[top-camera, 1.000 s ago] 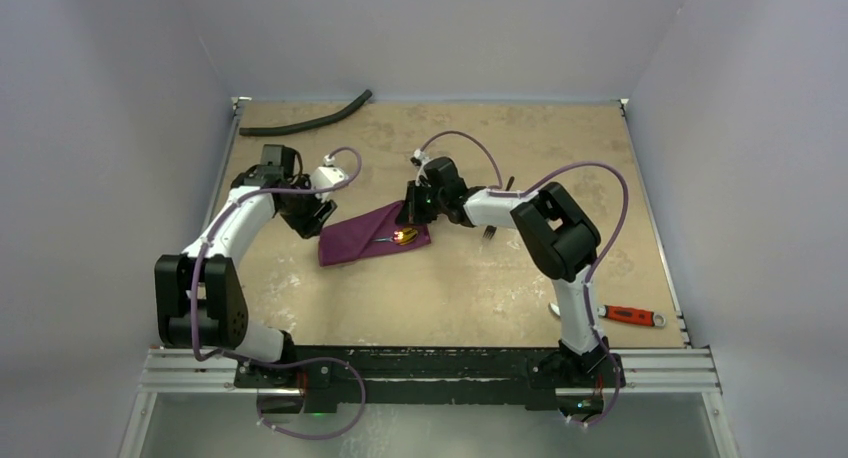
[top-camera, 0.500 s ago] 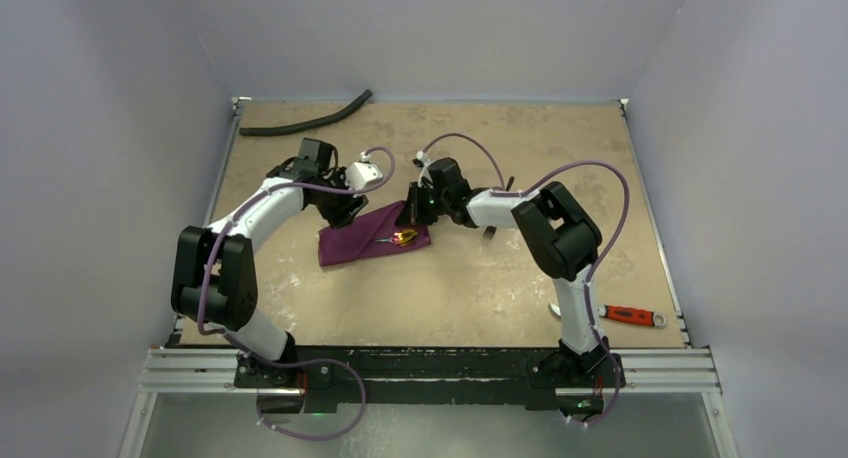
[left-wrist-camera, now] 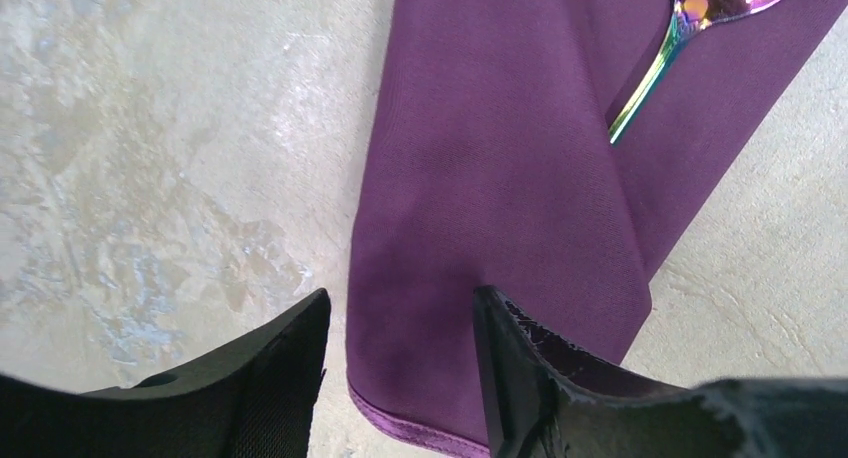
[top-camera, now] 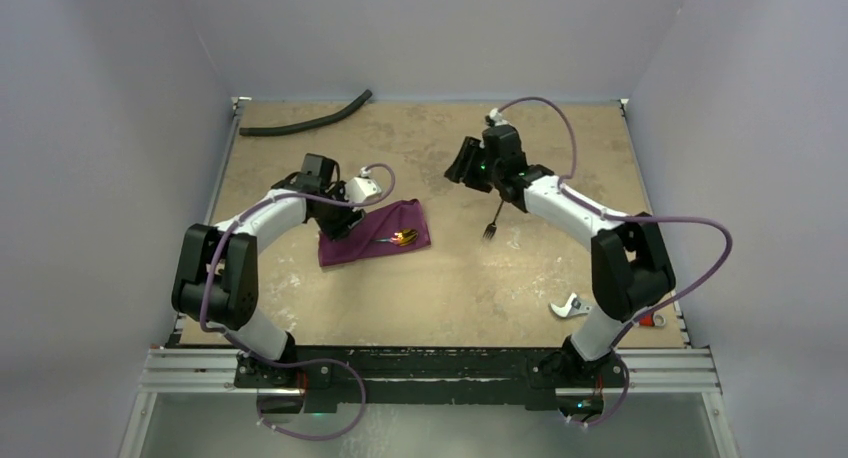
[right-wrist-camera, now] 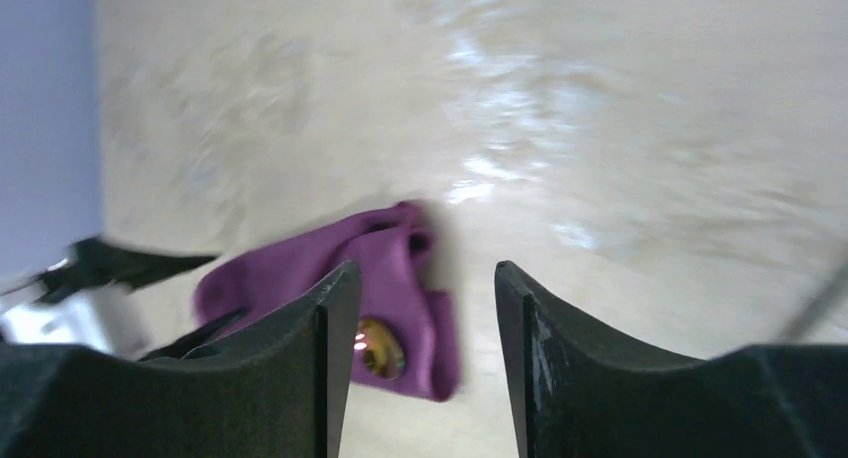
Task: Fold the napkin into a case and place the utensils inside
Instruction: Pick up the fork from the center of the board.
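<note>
Left jaws spread, nothing pinched. In the wrist view one fingertip (left-wrist-camera: 285,373) sits over bare tabletop (top-camera: 450,298) and the other over cloth, so they straddle the long edge of the napkin (top-camera: 372,234) at the end nearer the left edge. Can't tell if they touch the cloth or only hang just above it. The napkin is folded into a flat narrow rectangle, lying skewed, left of centre and about midway between the near and far edges. The spoon (left-wrist-camera: 690,13) lies on the napkin's other end, with the gold bowl toward the right edge and the thin handle running back along a fold line. Can't tell whether the handle tip is tucked under that flap or only beside it. Right jaws spread too, empty, held up off the tabletop toward the far edge, right of centre and well apart from the napkin. That wrist view is blurred, but it shows the purple cloth and the gold bowl low between the fingers. The fork (top-camera: 492,224) lies bare on the tabletop near centre, to the right of the napkin and not touching it, under the right forearm. A black hose (top-camera: 305,121) lies along the far edge near the far-left corner. The red-handled tool (top-camera: 572,305) is near the near-right corner, mostly hidden behind the right arm.
</note>
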`<state>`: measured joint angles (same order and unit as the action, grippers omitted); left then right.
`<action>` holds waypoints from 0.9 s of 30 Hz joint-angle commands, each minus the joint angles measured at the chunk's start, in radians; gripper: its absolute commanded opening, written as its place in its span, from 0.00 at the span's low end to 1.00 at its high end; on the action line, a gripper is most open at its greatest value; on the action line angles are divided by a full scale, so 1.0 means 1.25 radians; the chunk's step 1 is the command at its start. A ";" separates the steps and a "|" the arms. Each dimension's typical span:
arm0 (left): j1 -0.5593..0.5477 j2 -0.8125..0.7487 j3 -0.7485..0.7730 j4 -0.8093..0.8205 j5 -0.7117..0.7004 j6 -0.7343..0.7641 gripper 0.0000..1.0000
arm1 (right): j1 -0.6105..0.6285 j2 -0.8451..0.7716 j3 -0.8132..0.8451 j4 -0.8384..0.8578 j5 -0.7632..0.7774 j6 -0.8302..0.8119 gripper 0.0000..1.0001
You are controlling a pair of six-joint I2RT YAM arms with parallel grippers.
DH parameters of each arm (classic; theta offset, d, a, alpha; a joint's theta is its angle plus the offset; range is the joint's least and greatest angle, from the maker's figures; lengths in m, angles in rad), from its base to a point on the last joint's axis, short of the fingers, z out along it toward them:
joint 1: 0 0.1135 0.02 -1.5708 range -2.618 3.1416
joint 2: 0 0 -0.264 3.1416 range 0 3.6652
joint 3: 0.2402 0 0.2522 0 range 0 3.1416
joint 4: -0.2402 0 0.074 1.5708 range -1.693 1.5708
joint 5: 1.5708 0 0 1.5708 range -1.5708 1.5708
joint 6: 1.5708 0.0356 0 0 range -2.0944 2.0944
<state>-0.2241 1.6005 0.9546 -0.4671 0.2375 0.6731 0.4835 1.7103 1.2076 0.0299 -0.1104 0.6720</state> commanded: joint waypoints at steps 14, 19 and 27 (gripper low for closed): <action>0.063 -0.155 0.196 0.036 -0.048 -0.069 0.78 | -0.052 0.072 -0.103 -0.205 0.375 0.047 0.62; 0.080 -0.149 0.221 0.042 -0.110 -0.080 0.89 | -0.052 0.097 -0.111 -0.173 0.362 0.041 0.47; 0.108 -0.136 0.254 -0.002 -0.019 -0.056 0.95 | -0.048 0.108 -0.097 -0.140 0.349 0.008 0.00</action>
<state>-0.0986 1.4265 1.2118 -0.4477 0.1513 0.5957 0.4198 1.8210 1.0782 -0.1371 0.3267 0.7094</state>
